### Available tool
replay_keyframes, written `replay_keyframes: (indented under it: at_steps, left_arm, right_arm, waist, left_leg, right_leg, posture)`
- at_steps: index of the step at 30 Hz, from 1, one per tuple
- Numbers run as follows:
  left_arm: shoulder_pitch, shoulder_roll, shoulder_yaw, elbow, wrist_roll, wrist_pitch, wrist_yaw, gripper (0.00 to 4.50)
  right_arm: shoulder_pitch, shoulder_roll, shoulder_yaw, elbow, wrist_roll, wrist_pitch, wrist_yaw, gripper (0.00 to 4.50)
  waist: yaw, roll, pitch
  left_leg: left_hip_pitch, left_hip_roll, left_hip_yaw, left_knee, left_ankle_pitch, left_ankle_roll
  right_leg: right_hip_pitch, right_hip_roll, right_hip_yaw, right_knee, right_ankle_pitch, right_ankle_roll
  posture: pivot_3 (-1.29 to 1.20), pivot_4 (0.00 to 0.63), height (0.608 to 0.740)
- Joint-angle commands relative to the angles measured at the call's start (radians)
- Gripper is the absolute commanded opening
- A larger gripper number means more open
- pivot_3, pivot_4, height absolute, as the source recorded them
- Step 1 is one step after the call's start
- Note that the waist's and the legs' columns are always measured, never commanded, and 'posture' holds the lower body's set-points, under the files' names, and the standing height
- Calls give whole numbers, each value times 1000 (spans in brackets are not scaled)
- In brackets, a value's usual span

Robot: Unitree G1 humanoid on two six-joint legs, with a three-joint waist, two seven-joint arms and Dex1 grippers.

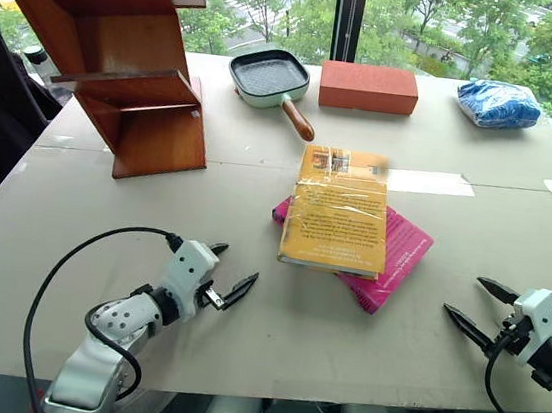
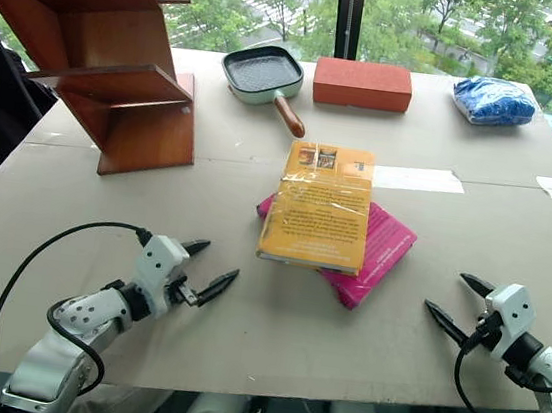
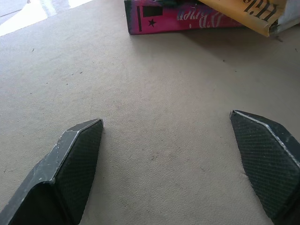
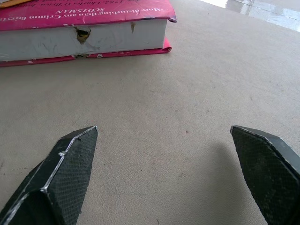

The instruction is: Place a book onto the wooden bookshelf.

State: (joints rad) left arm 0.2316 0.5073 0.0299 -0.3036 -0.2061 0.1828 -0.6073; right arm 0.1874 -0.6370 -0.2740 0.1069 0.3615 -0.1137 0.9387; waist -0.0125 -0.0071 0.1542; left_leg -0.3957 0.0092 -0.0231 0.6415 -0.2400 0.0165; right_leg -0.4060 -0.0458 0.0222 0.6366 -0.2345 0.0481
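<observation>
Counter (image 1: 238, 353): wooden bookshelf (image 1: 123, 57) stood at far left. Pan (image 1: 270, 77), block (image 1: 369, 87) and bag (image 1: 497, 103) ran left to right along the far edge, right of the bookshelf. At centre, the book (image 1: 339, 210) lay on a second book (image 1: 390, 261). Left gripper (image 1: 231, 272) sat near left, right gripper (image 1: 473, 306) near right, both apart from the books

- left gripper (image 1: 231, 272): white housing, silver-grey arm segments, looping black cable
- right gripper (image 1: 480, 309): white housing, thin black cable
- fingers (image 3: 75, 164): black, pointed, cross-hatch textured pads
</observation>
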Motion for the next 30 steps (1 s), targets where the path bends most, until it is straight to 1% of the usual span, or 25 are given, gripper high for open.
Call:
replay_keyframes:
  at_steps: [1, 4, 12, 17, 22, 25, 30]
  left_arm:
    - [45, 17, 9, 16, -1, 47, -9, 4454]
    - [39, 14, 29, 10, -34, 63, -11, 4454]
    - [19, 23, 40, 19, -51, 71, -22, 4454]
    - [-20, -19, 118, 5, -187, 165, 1, 4454]
    - [-34, 1, 149, 3, -247, 226, -24, 4454]
    - [-52, 24, 146, 8, -309, 288, -79, 4454]
    - [-149, 56, 146, 52, -494, 469, -196, 4454]
  right_arm:
    - [-14, -7, 5, 41, -20, -8, 3, 4500]
    - [-30, -1, 13, 52, -24, -18, 3, 4500]
    - [-11, -1, 5, 42, -19, -31, -5, 4500]
    - [-1, -2, 4, 26, -15, -30, -10, 4500]
    - [7, 2, 6, 9, -2, -35, -4, 4500]
    - [10, 10, -5, -16, 49, -47, 38, 4500]
    - [37, -6, -27, -141, 200, 34, 132, 4500]
  waist:
    - [-2, -1, 0]
    - [-3, -2, 1]
    - [-2, -3, 1]
    - [-1, -3, 2]
    - [-1, -4, 2]
    - [-1, -4, 2]
    - [2, 1, 5]
  left_leg:
    - [0, 0, 0, 0, 0, 0]
    - [0, 1, 1, 0, 0, 0]
    - [1, 1, 1, 0, 0, 0]
    - [1, 1, 1, 0, 0, 0]
    - [1, 1, 0, 1, 0, 0]
    - [1, 1, 0, 1, 0, 0]
    - [1, 1, 0, 2, 0, 0]
  right_leg:
    - [0, 0, 0, 0, 0, 0]
    - [0, 1, 1, 0, 0, 0]
    - [0, 1, 2, 1, 0, 0]
    - [0, 1, 1, 1, 0, 0]
    - [0, 2, 1, 4, 0, 0]
    - [0, 3, 0, 4, 0, 0]
    - [0, 3, 1, 4, 0, 0]
  posture:
    - [0, 150, 740]
    - [0, 150, 740]
    - [0, 150, 740]
    - [0, 150, 740]
    - [0, 150, 740]
    - [0, 150, 740]
    - [0, 150, 740]
